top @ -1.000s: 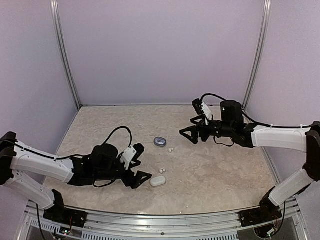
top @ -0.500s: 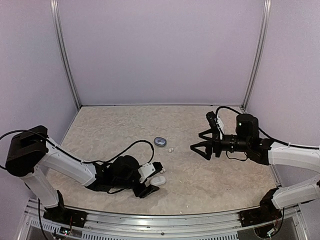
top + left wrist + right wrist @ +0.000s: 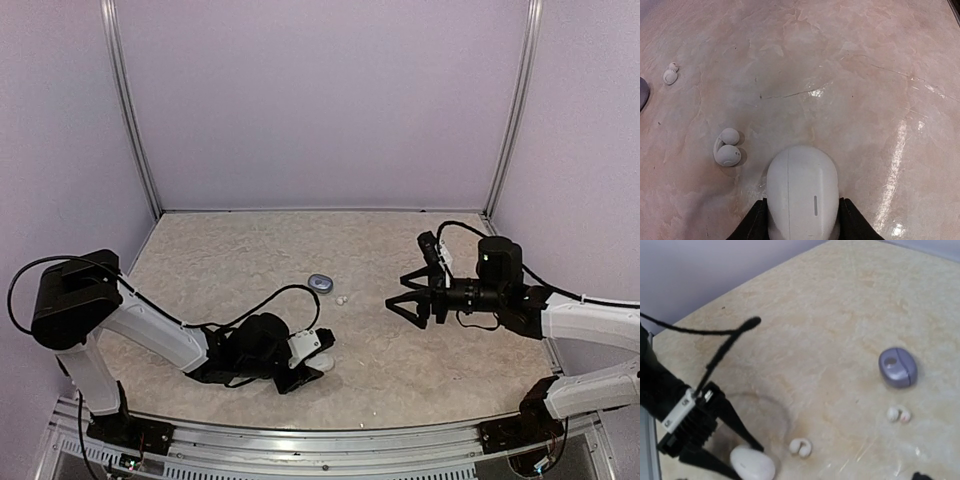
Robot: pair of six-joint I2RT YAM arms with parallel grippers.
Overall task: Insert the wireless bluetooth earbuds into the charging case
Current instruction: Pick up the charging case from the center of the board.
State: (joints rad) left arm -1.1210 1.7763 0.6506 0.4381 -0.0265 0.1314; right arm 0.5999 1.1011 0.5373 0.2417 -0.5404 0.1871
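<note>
Low on the beige bench [image 3: 200, 250], our left hand [image 3: 803, 225] clasps the white pebble-shaped case [image 3: 801, 185]; our right hand [image 3: 398, 292] gapes wide.

Tally for the counter [image 3: 250, 250], two of each kind

Two pebble-shaped cases: one white case [image 3: 802, 192]; one grey case [image 3: 897, 367], well apart from the white case; two cream-white earbuds [image 3: 726, 148], each made of two small rounded lobes: the first just beside the white case; the second earbud [image 3: 670, 76] farther from the white case, between it and the grey one; two robot arms: the left arm [image 3: 150, 335] reaching to the white case; the right arm [image 3: 590, 320] well apart from it.
</note>
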